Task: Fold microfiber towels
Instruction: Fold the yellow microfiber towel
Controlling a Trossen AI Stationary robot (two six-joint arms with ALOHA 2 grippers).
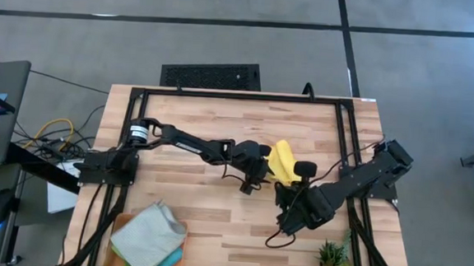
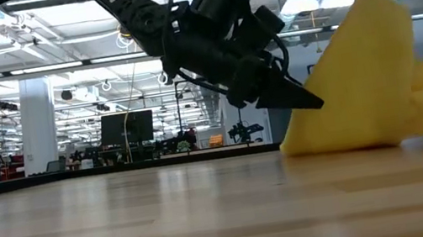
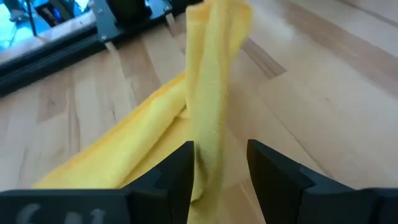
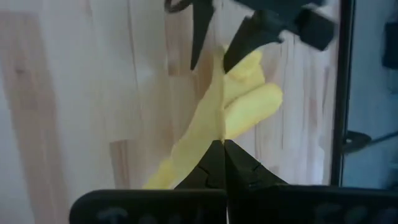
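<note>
Low view, near to far: bare wooden table [image 2: 169,227]; left gripper [image 2: 298,98] parted, fingers straddling a hanging fold of yellow towel [image 2: 360,86] without clamping; right gripper [image 4: 222,163] clenched on that towel's edge, lifting it into a peak at mid-table. Yellow towel: soft, crumpled, part rolled flat on the wood, part raised; fold judged unfinished. Farther off, at the table's front-left corner: orange tray [image 1: 120,223] holding a light grey towel [image 1: 147,233] atop a teal towel [image 1: 171,261], loosely heaped. Green towel partly visible beneath the grey one.

Grey concrete floor [image 1: 226,33] with a black floor vent [image 1: 211,74]; ceiling lights [image 2: 79,37] beyond.
</note>
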